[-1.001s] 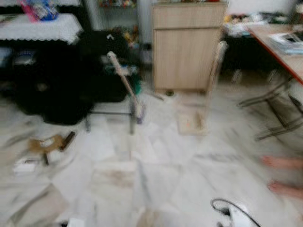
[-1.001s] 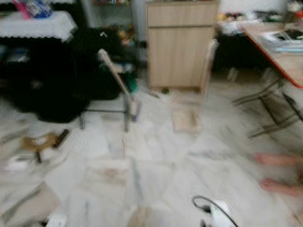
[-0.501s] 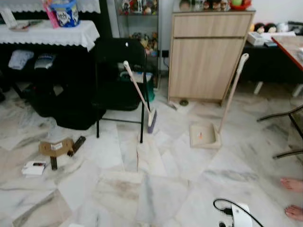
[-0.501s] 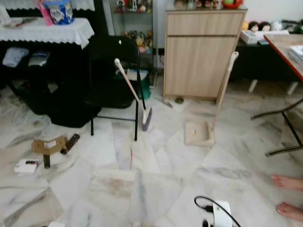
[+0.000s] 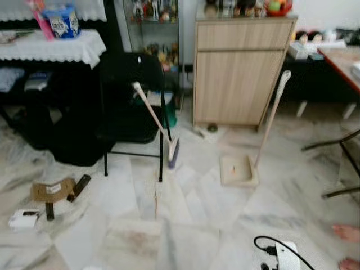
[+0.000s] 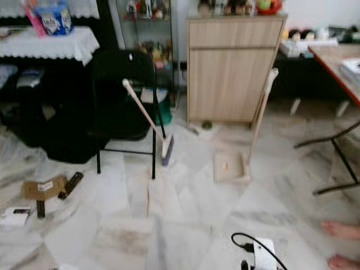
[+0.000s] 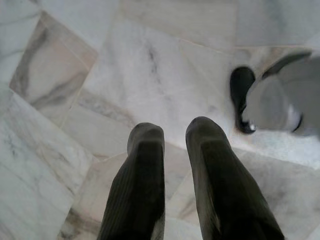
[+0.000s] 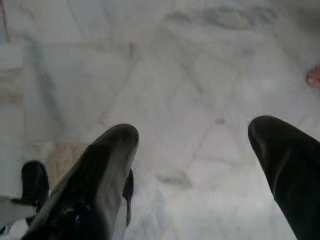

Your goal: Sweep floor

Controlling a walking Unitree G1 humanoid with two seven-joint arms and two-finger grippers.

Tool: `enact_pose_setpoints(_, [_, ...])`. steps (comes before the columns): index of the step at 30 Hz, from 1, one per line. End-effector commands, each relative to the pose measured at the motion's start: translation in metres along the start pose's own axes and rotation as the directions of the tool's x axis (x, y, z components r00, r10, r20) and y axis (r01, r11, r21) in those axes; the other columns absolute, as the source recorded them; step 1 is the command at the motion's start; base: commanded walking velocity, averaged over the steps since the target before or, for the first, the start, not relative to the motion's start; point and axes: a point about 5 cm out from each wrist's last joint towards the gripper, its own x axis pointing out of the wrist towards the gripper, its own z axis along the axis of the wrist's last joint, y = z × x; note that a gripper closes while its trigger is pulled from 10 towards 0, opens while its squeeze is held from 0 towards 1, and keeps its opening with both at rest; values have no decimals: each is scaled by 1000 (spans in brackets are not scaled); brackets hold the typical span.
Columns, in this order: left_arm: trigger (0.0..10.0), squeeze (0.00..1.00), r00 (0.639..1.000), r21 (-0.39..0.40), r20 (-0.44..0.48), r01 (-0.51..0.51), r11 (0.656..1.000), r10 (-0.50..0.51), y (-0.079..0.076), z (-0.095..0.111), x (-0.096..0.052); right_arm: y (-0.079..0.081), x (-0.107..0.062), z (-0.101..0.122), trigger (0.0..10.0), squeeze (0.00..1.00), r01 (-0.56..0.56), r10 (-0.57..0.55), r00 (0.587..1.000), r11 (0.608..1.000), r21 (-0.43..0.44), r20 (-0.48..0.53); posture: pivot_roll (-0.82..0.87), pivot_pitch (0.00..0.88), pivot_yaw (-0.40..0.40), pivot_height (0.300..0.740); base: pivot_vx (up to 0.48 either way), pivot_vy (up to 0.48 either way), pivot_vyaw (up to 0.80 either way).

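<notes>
Camera's dipped a bit since before, nothing else moved. Broom [image 5: 154, 121] leans on the black chair [image 5: 130, 95], dustpan [image 5: 239, 170] nearby. Left gripper [image 7: 172, 132] nearly closed, right gripper [image 8: 195, 132] wide, both empty. Next: walk over, grab the broom.

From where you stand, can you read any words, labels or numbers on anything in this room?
None can be read.
Blue tub on the white-clothed table: printed patches, too blurred.
Cardboard piece on the floor: pale label, too small.
White packet on the floor: dark mark, unreadable.
</notes>
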Motion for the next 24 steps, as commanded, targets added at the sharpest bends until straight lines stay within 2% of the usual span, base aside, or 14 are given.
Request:
enact_pose_setpoints(1, [10000,0,960,-394,279,115,912,0,-18,72,4,73,-2,17,10000,0,-235,232,965,972,8,123,16,62,-19,740,281,0,0])
enact_pose_setpoints(18, [10000,0,960,-389,280,118,914,-4,-19,73,4,72,-2,18,10000,0,-228,227,966,974,-6,121,23,32,-24,740,283,0,0])
enact_pose_setpoints(24, [10000,0,959,-386,282,119,915,-6,-19,73,4,59,-2,11,10000,0,-221,220,969,975,-5,112,21,35,-24,740,285,0,0])
